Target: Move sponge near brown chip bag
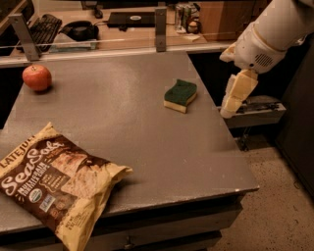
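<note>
The sponge [180, 94], dark green on top over a pale yellow layer, lies flat on the grey table [147, 147] toward its right side. The brown chip bag [54, 184], with white "Sea Salt" script and tan-yellow edges, lies at the table's front left corner, partly over the edge. My gripper [228, 111] hangs from the white arm [267, 37] just off the table's right edge, to the right of the sponge and apart from it. It holds nothing that I can see.
A red apple [37, 77] sits at the table's back left. A glass rail with metal posts [160, 22] runs along the back edge, with a keyboard [46, 22] and cans [184, 12] on the desk behind. A metal ledge [257, 110] lies beneath the gripper.
</note>
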### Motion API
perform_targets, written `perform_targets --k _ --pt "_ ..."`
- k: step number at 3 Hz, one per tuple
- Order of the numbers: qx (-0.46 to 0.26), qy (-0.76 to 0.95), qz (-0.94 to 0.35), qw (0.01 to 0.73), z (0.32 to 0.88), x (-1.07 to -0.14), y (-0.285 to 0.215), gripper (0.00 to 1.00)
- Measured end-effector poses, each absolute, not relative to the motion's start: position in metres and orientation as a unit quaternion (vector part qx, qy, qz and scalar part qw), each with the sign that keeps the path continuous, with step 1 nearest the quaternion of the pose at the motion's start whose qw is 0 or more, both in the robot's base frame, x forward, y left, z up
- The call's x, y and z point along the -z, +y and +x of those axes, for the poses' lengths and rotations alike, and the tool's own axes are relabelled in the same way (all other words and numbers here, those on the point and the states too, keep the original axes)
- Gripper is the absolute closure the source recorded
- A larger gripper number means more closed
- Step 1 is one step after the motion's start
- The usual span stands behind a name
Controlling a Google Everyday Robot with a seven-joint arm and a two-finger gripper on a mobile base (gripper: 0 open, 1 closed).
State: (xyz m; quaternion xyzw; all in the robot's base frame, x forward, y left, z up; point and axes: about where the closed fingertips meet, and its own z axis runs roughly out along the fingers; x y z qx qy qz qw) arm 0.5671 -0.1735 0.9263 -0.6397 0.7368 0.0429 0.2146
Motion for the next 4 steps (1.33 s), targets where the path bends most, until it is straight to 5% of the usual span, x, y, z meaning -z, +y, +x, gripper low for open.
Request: perform_targets --k 4 --pt "-0.168 0.745 -0.577 0.291 0.664 -0.85 -0.085 0.0"
